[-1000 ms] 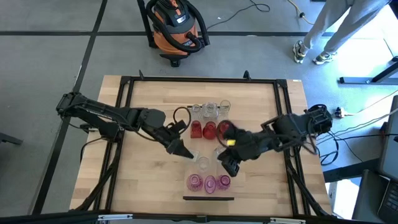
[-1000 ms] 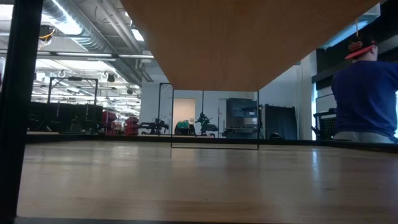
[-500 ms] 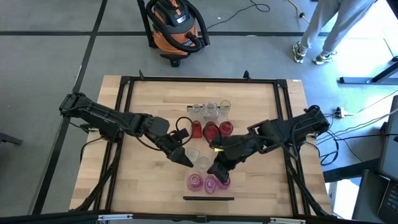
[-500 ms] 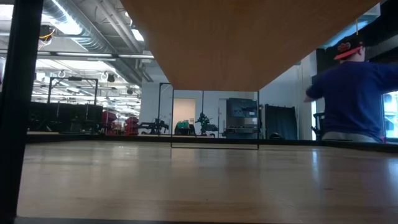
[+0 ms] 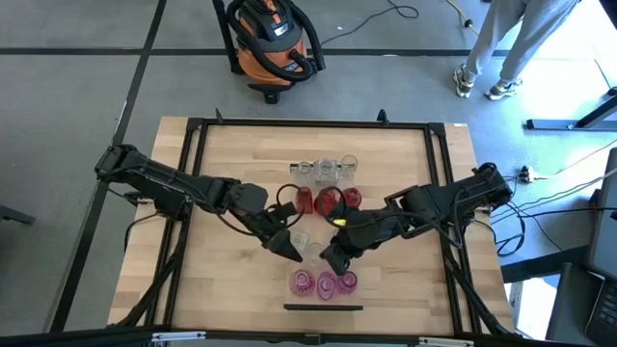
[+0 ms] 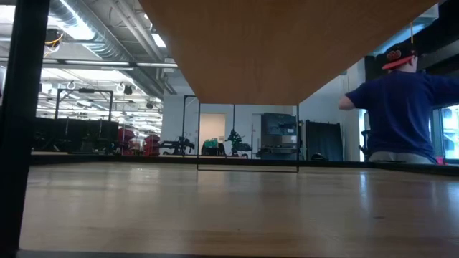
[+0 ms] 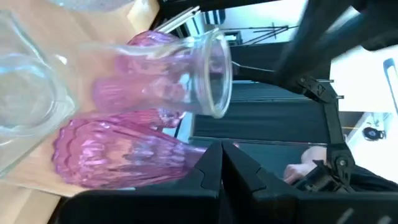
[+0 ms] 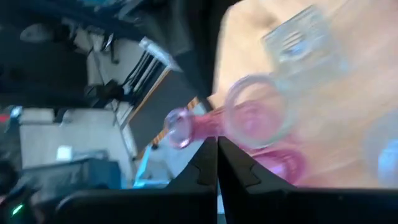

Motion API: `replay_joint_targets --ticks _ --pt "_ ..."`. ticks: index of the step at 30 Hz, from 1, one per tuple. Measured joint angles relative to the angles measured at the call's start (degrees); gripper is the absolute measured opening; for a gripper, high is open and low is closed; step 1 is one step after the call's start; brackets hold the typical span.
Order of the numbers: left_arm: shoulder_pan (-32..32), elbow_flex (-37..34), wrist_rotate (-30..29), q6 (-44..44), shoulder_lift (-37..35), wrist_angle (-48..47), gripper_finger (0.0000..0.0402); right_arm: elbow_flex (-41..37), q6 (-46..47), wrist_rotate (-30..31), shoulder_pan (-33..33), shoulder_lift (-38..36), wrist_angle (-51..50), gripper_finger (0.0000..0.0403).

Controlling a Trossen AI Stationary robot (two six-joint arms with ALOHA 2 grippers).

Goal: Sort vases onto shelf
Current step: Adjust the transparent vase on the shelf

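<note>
Small glass vases stand in rows in the high view: clear vases (image 5: 326, 171) farthest, red vases (image 5: 328, 201) behind the grippers, pink vases (image 5: 326, 283) nearest. A dark strip (image 5: 323, 307) lies just before the pink row. Which surface is the shelf I cannot tell. My left gripper (image 5: 288, 249) is shut beside a loose clear vase (image 5: 301, 239). Its wrist view shows the gripper (image 7: 222, 149) with that clear vase (image 7: 155, 74) and pink ones (image 7: 118, 152) ahead. My right gripper (image 5: 331, 260) is shut just above the pink row. Its wrist view shows the gripper (image 8: 217, 143) close to a pink vase (image 8: 249, 124).
An orange shop vacuum (image 5: 273, 39) stands on the floor beyond the far edge. A person's legs (image 5: 501, 48) show at the far right. In the low view a wooden board (image 6: 287, 43) hangs overhead, and a person in a blue shirt (image 6: 401, 107) stands behind the table.
My right gripper has moved slightly toward the table's left and the near edge. My left gripper has crept a little toward the near edge. The person in the low view has shifted and raised an arm.
</note>
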Motion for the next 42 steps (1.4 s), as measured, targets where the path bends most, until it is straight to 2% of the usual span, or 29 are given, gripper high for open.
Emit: replay_joint_targets --ticks 12,17,21,32,42 --pt "-0.7 0.0 -1.1 -5.9 4.6 7.0 0.0000 0.0 0.2 7.3 0.0 -3.0 -7.1 0.0000" --pt "-0.7 0.0 -5.4 -6.1 4.8 7.5 0.0000 0.0 0.2 9.9 0.5 -4.8 -10.3 0.0000" --pt "-0.7 0.0 -8.9 -6.1 4.8 7.5 0.0000 0.0 0.2 10.8 0.8 -5.5 -12.3 0.0000" --pt "-0.2 0.0 -13.0 -4.8 4.8 7.4 0.0000 0.0 -1.1 11.2 0.8 -5.7 -13.2 0.0000" --pt "1.6 0.0 -13.7 -2.6 2.9 5.0 0.0000 0.0 -1.4 12.5 0.8 -7.1 -14.8 0.0000"
